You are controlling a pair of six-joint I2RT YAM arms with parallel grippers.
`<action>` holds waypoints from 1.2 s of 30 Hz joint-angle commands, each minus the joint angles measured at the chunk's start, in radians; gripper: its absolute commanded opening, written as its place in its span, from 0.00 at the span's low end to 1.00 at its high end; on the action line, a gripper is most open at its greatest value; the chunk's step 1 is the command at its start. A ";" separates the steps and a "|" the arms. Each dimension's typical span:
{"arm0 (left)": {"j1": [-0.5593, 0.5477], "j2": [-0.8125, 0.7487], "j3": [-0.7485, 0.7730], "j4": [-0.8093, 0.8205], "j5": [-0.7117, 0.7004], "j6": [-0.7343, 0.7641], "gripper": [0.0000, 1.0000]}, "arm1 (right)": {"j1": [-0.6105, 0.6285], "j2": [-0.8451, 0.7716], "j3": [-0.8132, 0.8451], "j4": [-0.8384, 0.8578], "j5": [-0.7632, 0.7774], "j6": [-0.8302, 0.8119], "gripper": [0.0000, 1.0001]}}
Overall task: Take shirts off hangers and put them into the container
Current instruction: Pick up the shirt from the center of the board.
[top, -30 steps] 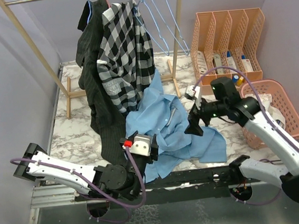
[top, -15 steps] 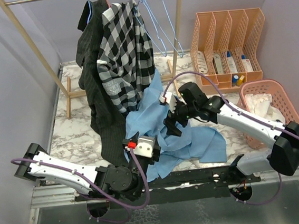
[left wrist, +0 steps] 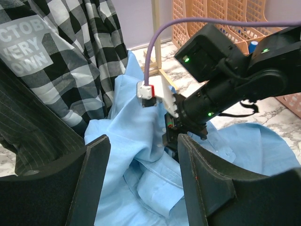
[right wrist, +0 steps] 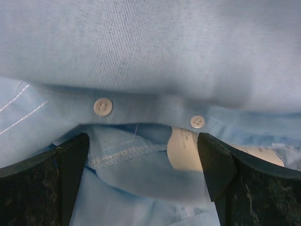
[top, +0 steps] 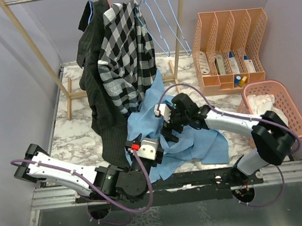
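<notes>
The light blue shirt (top: 196, 140) lies crumpled on the table. My right gripper (top: 169, 131) is open and pressed down onto it, its jaws straddling the buttoned edge and a label (right wrist: 142, 155). My left gripper (left wrist: 143, 155) is open just in front, with folds of the light blue shirt (left wrist: 127, 141) lying beyond its fingers and nothing pinched. The checked shirt (top: 126, 51) and the black pinstriped shirt (top: 98, 91) hang from the rack. Empty light blue hangers (top: 163, 15) hang beside them. The white shirt (top: 259, 102) lies in the pink container (top: 292, 111).
The wooden rack's post (top: 179, 41) and foot stand behind the blue shirt. A peach file organizer (top: 230, 46) with small items is at the back right. The marble tabletop (top: 76, 139) shows at the left, with purple walls on both sides.
My right arm has swung left from beside the container and come down onto the light blue shirt, jaws still open. My left arm has barely moved.
</notes>
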 commanded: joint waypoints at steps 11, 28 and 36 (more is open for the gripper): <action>-0.004 0.031 0.048 -0.012 -0.128 0.042 0.62 | 0.032 0.288 0.083 -0.039 0.003 -0.034 0.63; 0.122 0.029 0.144 -0.058 0.101 0.035 0.63 | -0.170 -0.264 0.321 -0.436 -0.053 0.105 0.01; 0.648 0.244 0.461 -0.442 0.763 -0.131 0.66 | -0.408 -0.292 0.555 -0.675 -0.053 0.133 0.01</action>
